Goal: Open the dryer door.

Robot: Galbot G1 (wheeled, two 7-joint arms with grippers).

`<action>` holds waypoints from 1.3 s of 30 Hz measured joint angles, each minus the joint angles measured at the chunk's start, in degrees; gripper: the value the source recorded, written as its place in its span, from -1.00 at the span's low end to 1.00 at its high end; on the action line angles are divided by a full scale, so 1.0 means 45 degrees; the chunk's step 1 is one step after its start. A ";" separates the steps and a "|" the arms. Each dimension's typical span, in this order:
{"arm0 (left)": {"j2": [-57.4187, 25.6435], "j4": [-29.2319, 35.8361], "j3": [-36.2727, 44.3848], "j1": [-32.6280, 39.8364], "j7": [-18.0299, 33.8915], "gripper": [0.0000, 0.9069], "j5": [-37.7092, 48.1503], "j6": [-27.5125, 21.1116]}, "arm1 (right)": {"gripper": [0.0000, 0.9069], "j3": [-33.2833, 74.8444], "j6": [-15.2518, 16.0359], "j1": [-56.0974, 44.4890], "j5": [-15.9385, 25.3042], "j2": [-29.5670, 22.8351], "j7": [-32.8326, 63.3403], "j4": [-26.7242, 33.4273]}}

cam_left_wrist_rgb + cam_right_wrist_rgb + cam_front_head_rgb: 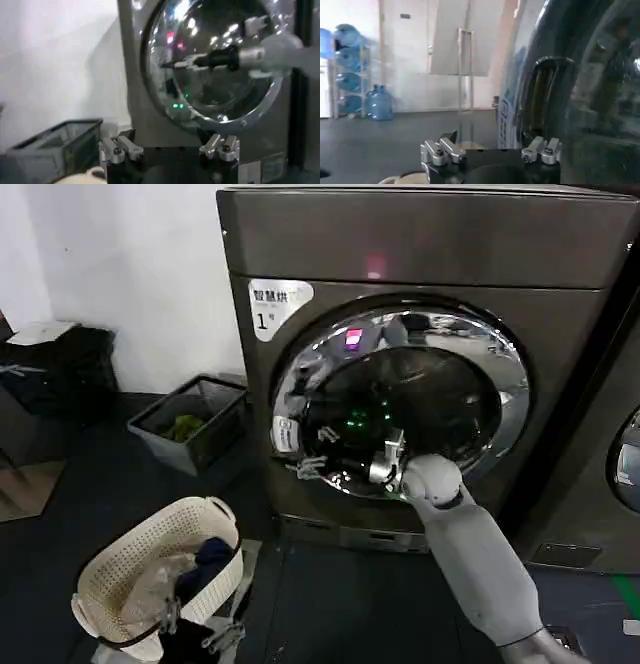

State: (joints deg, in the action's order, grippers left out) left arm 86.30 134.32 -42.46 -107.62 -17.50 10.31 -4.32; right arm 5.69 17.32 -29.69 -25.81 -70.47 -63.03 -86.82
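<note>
I read one label point(278, 305) clearly: a white sticker at the upper left corner of the dryer's point(560, 334) front panel, just above the chrome rim of the dryer door point(400, 399). It carries three dark Chinese characters across the top, which I take as 智慧烘, though I can't be sure of every stroke, and under them a large "1" with a small mark beside it. A second white sticker point(285, 434) sits on the left edge of the door rim; its print is too small for me to read. A pink light point(375, 266) glows on the top panel, but I see no digits in it.
</note>
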 joint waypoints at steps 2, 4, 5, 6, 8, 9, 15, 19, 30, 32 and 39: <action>-0.0331 -0.0143 -0.0209 0.0282 0.0004 1.00 0.0533 -0.0246 | 1.00 0.0054 -0.0008 -0.0164 -0.0055 0.0185 -0.0360 -0.0211; -0.0713 -0.0315 -0.0450 0.0599 0.0025 1.00 0.1055 -0.0281 | 1.00 0.0093 -0.0022 -0.0290 -0.0195 0.0345 -0.0667 -0.0377; -0.0927 -0.0444 -0.0567 0.0772 0.0059 1.00 0.1313 -0.0228 | 1.00 0.0134 -0.0046 -0.0373 -0.0242 0.0445 -0.0894 -0.0473; -0.1141 -0.0602 -0.0680 0.0945 0.0075 1.00 0.1525 -0.0094 | 1.00 0.0172 -0.0069 -0.0453 -0.0262 0.0550 -0.1126 -0.0557; -0.1617 -0.0899 -0.0811 0.1287 0.0049 1.00 0.1873 0.0127 | 1.00 0.0247 -0.0086 -0.0605 -0.0311 0.0727 -0.1513 -0.0704; -0.1874 -0.1095 -0.0848 0.1472 -0.0001 1.00 0.2099 0.0197 | 1.00 0.0279 -0.0114 -0.0691 -0.0334 0.0826 -0.1698 -0.0787; -0.3410 -0.2263 -0.0843 0.2657 -0.0845 1.00 0.3724 0.0676 | 1.00 0.0540 -0.0323 -0.1200 -0.0587 0.1511 -0.2578 -0.1235; -0.4367 -0.2935 -0.0568 0.3380 -0.0959 1.00 0.4577 0.0672 | 1.00 0.0783 -0.0499 -0.1529 -0.0724 0.1927 -0.3159 -0.1512; -0.6872 -0.4856 0.0554 0.5314 -0.1360 1.00 0.7254 0.0955 | 1.00 0.1471 -0.0829 -0.2883 -0.1386 0.3041 -0.4471 -0.2458; -0.7339 -0.5226 0.0861 0.5724 -0.1421 1.00 0.7746 0.1011 | 1.00 0.1607 -0.0847 -0.3149 -0.1393 0.3231 -0.4597 -0.2593; -0.8909 -0.5831 0.2260 0.7037 -0.2031 1.00 0.8354 0.1413 | 1.00 0.2300 -0.1415 -0.3927 -0.1759 0.3772 -0.4611 -0.3103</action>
State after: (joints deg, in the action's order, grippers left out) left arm 46.21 108.08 -32.29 -75.96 -26.64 47.90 2.04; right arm 16.04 10.95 -47.36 -33.72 -53.50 -83.78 -100.78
